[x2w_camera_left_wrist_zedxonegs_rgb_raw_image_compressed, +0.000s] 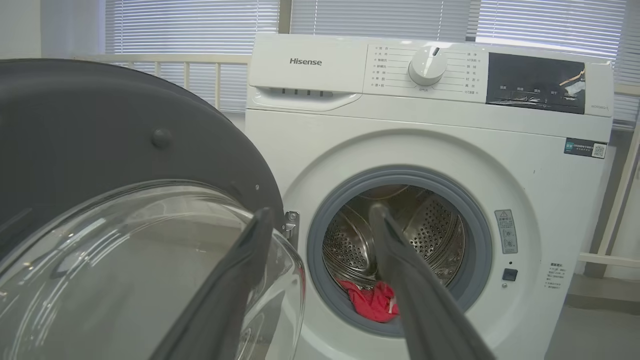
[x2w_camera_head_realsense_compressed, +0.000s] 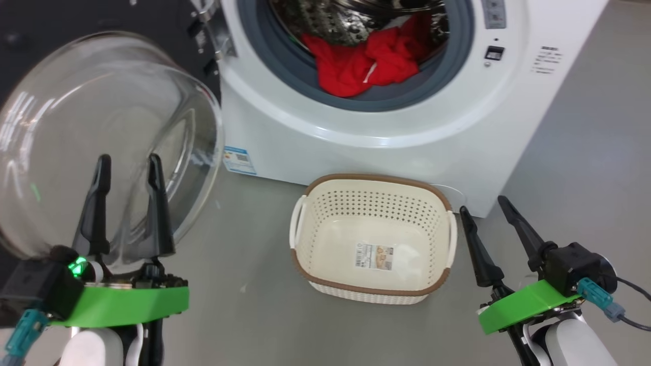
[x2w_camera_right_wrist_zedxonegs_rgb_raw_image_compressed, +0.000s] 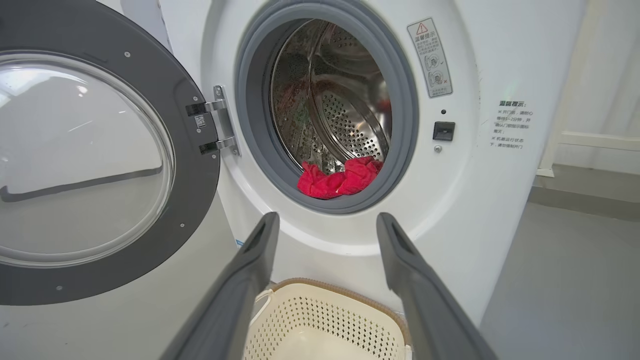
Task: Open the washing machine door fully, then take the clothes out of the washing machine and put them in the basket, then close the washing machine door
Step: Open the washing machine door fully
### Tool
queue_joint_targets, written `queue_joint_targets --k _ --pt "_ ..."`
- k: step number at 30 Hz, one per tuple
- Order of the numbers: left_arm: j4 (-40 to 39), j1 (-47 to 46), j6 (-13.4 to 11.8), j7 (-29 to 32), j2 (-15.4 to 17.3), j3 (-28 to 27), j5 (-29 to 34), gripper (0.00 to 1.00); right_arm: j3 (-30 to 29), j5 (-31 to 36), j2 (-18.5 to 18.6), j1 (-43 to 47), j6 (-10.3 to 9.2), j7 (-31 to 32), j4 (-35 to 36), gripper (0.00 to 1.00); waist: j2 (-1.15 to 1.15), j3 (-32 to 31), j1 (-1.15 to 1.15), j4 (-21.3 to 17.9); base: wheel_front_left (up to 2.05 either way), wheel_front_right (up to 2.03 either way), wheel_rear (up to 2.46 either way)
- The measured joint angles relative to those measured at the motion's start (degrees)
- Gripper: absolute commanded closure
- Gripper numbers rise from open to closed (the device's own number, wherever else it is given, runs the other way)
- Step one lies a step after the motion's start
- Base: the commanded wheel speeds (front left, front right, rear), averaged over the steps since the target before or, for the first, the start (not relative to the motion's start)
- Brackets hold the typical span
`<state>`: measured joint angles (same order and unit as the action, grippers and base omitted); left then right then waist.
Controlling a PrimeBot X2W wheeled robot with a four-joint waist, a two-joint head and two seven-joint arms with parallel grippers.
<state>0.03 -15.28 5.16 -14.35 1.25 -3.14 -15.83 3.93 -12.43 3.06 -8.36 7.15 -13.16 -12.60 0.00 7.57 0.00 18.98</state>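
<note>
The white washing machine (x2w_camera_head_realsense_compressed: 457,112) stands ahead, its door (x2w_camera_head_realsense_compressed: 76,117) swung wide to the left with the clear glass bowl facing me. Red clothes (x2w_camera_head_realsense_compressed: 366,61) lie at the front of the steel drum, over the grey rubber ring; they also appear in the wrist views (x2w_camera_left_wrist_zedxonegs_rgb_raw_image_compressed: 372,302) (x2w_camera_right_wrist_zedxonegs_rgb_raw_image_compressed: 335,180). The cream basket (x2w_camera_head_realsense_compressed: 376,178) sits on the floor before the machine, holding just a paper label. My left gripper (x2w_camera_head_realsense_compressed: 128,162) is open in front of the glass bowl, nothing between its fingers. My right gripper (x2w_camera_head_realsense_compressed: 483,204) is open, right of the basket (x2w_camera_right_wrist_zedxonegs_rgb_raw_image_compressed: 325,320).
Grey floor (x2w_camera_head_realsense_compressed: 244,305) runs between the door and the basket and to the right of the machine (x2w_camera_head_realsense_compressed: 585,152). A blue sticker (x2w_camera_head_realsense_compressed: 239,160) marks the machine's lower left corner. Window blinds (x2w_camera_left_wrist_zedxonegs_rgb_raw_image_compressed: 190,25) and a white railing stand behind the machine.
</note>
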Motion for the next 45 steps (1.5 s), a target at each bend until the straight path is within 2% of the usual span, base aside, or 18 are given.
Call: queue_joint_targets --k 11,21,30,45 --pt "1.8 3.5 0.5 2.3 0.9 2.4 -0.7 0.00 -3.4 0.6 -0.1 -0.2 0.00 -1.0 0.9 0.00 0.00 -0.9 0.00 -5.9 0.00 0.00 0.00" --pt "2.2 7.4 0.3 2.7 1.4 1.9 -1.9 0.00 -4.8 1.9 -0.1 0.1 0.00 -1.2 3.7 0.00 0.00 -1.8 0.00 -10.8 0.00 0.00 0.00" --pt "1.6 12.3 -1.3 2.7 1.8 1.2 -2.0 0.00 -4.7 1.4 -0.2 4.0 0.00 -1.2 5.4 0.00 0.00 -3.5 0.00 -15.5 0.00 0.00 0.00" --pt "3.1 17.8 -3.2 2.7 3.3 0.5 -1.7 0.00 -3.6 0.2 -0.4 6.5 0.00 -1.2 5.4 0.00 0.00 -7.7 0.00 -20.9 0.00 0.00 0.00"
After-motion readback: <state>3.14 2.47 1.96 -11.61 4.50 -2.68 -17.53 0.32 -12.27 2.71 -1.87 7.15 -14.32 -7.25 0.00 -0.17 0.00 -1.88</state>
